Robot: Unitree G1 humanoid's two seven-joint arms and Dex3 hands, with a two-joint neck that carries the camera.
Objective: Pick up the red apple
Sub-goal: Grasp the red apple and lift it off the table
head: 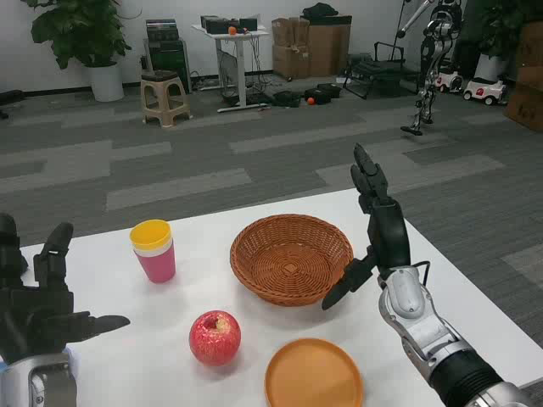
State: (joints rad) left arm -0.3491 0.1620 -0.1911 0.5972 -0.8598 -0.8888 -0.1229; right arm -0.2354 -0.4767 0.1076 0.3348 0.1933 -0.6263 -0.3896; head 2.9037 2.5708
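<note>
Currently: red apple point(215, 337) rests free on surface point(110, 271), front of basket point(291, 257) | right hand point(377, 233) raised, fingers spread, empty, likely pre-reach | left hand point(38, 309) fingers apart, idle.

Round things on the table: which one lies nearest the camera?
The orange plate, flat at the front edge; the red apple, wicker basket and pink cup sit farther back.

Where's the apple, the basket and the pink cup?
red apple point(215, 337), head view, middle of its skin.
basket point(254, 270), head view, left woven wall.
pink cup point(156, 262), head view, pink side.
</note>
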